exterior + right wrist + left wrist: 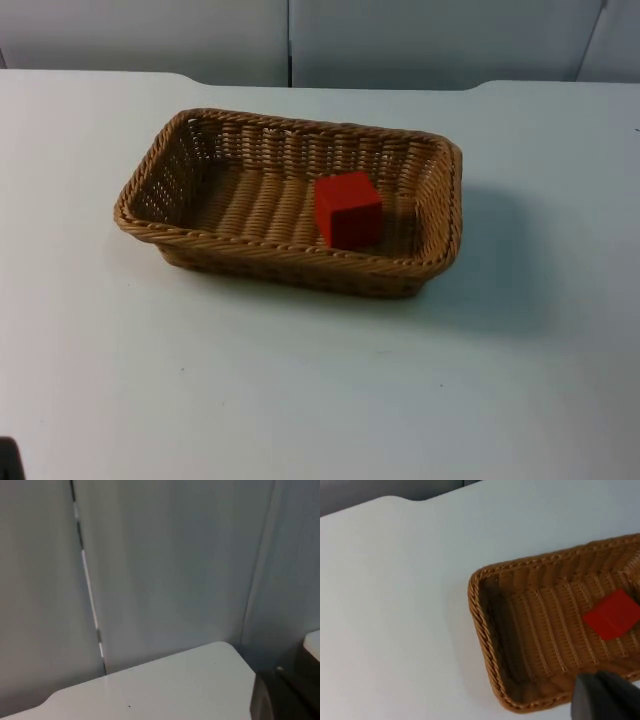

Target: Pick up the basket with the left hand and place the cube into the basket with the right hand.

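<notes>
Wicker basket [200,135] on white table [300,400], red cube [347,209] inside toward 3 o'clock, left gripper [605,697] well away from the basket, grip state indiscernible.

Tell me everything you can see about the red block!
The red block is a small cube with flat sides and sharp corners, plain and smooth like painted wood or plastic. It sits flat on the woven bottom of the brown basket, toward the right end and near the front wall. It is turned a little, so one corner edge faces the top camera and two sides and the top show. The left wrist camera sees it too. Only the basket touches it; no hand holds it.
</notes>
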Robot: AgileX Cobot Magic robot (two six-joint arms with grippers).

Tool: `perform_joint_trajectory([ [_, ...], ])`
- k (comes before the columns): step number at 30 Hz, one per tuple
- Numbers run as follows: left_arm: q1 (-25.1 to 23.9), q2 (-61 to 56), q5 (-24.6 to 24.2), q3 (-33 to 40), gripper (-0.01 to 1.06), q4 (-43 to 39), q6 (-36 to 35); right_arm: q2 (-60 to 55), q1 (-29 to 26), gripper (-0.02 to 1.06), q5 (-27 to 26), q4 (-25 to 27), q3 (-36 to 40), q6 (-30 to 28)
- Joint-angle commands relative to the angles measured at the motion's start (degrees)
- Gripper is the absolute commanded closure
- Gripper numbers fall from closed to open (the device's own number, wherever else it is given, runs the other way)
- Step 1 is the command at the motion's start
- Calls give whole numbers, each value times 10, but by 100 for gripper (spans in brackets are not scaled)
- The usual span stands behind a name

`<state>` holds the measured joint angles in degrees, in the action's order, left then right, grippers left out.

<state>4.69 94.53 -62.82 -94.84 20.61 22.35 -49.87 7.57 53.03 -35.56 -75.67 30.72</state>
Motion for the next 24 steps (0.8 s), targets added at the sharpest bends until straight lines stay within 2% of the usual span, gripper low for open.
perform_joint_trajectory([
  [1, 1, -74, 20, 69, 105, 2, 1, 49, -5, 105, 44, -7, 2, -5],
  [3, 1, -165, 74, 154, 105, 5, -1, 88, -5, 105, 69, 1, 2, -44],
  [5, 1, -253, 128, 239, 105, 19, -4, 128, -5, 105, 87, 31, 5, -81],
  [6, 1, -253, 128, 239, 105, 19, -4, 128, -5, 105, 87, 31, 5, -81],
  [8, 1, -353, 174, 324, 105, 29, -4, 170, -5, 105, 90, 65, 24, -133],
  [10, 1, -444, 196, 391, 105, 22, -4, 221, -5, 105, 95, 84, 67, -157],
  [11, 1, -444, 196, 391, 105, 22, -4, 221, -5, 105, 95, 84, 67, -157],
  [14, 1, -578, 182, 474, 105, -12, -10, 309, -5, 105, 101, 111, 161, -155],
  [16, 1, -671, 166, 510, 105, -48, -41, 372, -5, 105, 97, 126, 233, -155],
  [17, 1, -671, 166, 510, 105, -48, -41, 372, -5, 105, 97, 126, 233, -155],
  [20, 1, -791, 111, 537, 105, -91, -94, 467, -5, 105, 97, 156, 316, -158],
  [21, 1, -846, 67, 541, 105, -103, -118, 499, -5, 105, 97, 189, 344, -168],
  [22, 1, -846, 67, 541, 105, -103, -118, 499, -5, 105, 97, 189, 344, -168],
  [23, 1, -875, 45, 544, 105, -109, -123, 499, -5, 105, 107, 213, 357, -187],
  [24, 1, -912, 30, 548, 105, -120, -123, 499, -4, 105, 140, 230, 358, -212],
])
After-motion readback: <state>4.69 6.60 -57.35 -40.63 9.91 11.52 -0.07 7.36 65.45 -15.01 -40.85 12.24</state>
